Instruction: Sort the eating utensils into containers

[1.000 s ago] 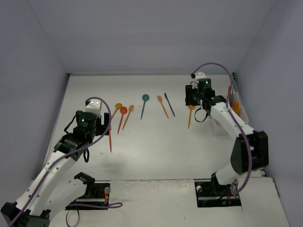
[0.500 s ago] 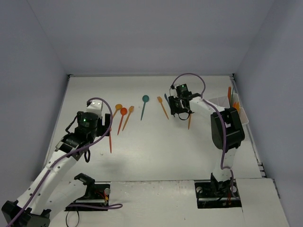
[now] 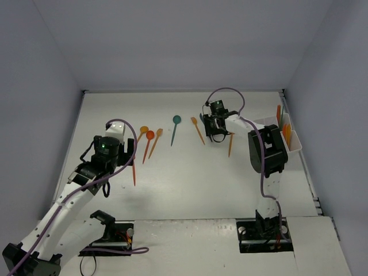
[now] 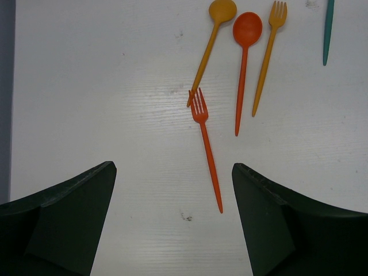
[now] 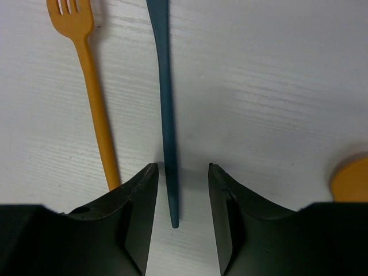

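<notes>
My right gripper (image 3: 215, 131) (image 5: 181, 168) is open and low over the table. Its fingers straddle the handle of a dark teal utensil (image 5: 167, 115), which lies closer to the left finger. An orange fork (image 5: 95, 109) lies just left of it, and the bowl of an orange spoon (image 5: 352, 178) shows at the right. My left gripper (image 3: 118, 154) (image 4: 172, 167) is open and empty above a red-orange fork (image 4: 207, 149). The white organizer (image 3: 292, 145) stands at the right wall with orange utensils (image 3: 283, 123) in it.
An orange spoon (image 3: 143, 130), a red spoon (image 3: 149, 135) and an orange fork (image 3: 158, 133) lie together right of the left arm. A teal spoon (image 3: 176, 120) lies at the middle back. Another orange spoon (image 3: 231, 141) lies right of my right gripper. Walls enclose the table.
My right arm swung left from beside the organizer to the dark teal utensil and came down around its handle. My left arm has barely moved.
</notes>
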Robot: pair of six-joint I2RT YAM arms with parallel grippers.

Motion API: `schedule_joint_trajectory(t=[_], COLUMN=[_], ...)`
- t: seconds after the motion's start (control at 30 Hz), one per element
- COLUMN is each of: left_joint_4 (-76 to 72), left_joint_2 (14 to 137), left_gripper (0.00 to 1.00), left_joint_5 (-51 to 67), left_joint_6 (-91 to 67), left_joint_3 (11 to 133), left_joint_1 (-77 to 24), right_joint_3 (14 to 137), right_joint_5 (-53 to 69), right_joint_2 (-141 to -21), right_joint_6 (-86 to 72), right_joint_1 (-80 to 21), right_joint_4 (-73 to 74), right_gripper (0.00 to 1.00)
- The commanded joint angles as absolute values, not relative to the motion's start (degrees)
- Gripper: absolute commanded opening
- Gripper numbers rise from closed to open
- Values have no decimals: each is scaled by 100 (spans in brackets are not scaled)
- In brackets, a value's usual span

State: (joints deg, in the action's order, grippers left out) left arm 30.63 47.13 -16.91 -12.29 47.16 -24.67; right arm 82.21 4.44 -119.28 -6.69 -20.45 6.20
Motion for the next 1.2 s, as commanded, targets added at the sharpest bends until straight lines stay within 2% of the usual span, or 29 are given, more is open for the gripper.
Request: schedule_joint_trajectory(t=[0.0, 0.1, 0.33, 0.5, 0.7, 0.83, 0.93, 1.03, 1.17], left_joint_4=[2795, 2795, 2780, 2769, 2743, 2735, 2725, 2716, 2717], left_joint_2=[4719, 4728, 4770, 4816, 4912, 4929, 4931, 4939, 4938], left_gripper=[80, 80, 80, 80, 80, 80, 80, 80, 80], left_joint_5=[-1802, -1800, -1770, -1732, -1680, -1654, -1610, -1592, -1574], left_joint_6=[-1160, -1160, -1178, -1178, -1160, -1160, -1169, -1151, -1152], left_joint_3=[4789, 4790, 4799, 4808, 4833, 4834, 4827, 4825, 4824], left_joint_1=[-2443, -2443, -2443, -2443, -2443, -2443, -2443, -2442, -2443], right_joint_3=[8337, 8185, 7453, 6442, 4918, 4165, 3967, 4063, 4529], right_joint_5=[241, 89, 94, 278, 240, 190, 115, -180, -320], right_joint_2=[-11979, -11919, -11387, -10702, -9341, -8490, -8127, -8039, -8489], right_joint_6=[-789, -817, -943, -1237, -1806, -2543, -2886, -2904, -2742], right_joint_1=[-2082, -2107, -2200, -2276, -2606, -3003, -3175, -3243, -3243], right_joint_4=[606, 606, 624, 650, 1008, 1285, 1448, 1571, 1582], right_gripper=[31, 18, 1, 0, 0, 6, 20, 25, 31])
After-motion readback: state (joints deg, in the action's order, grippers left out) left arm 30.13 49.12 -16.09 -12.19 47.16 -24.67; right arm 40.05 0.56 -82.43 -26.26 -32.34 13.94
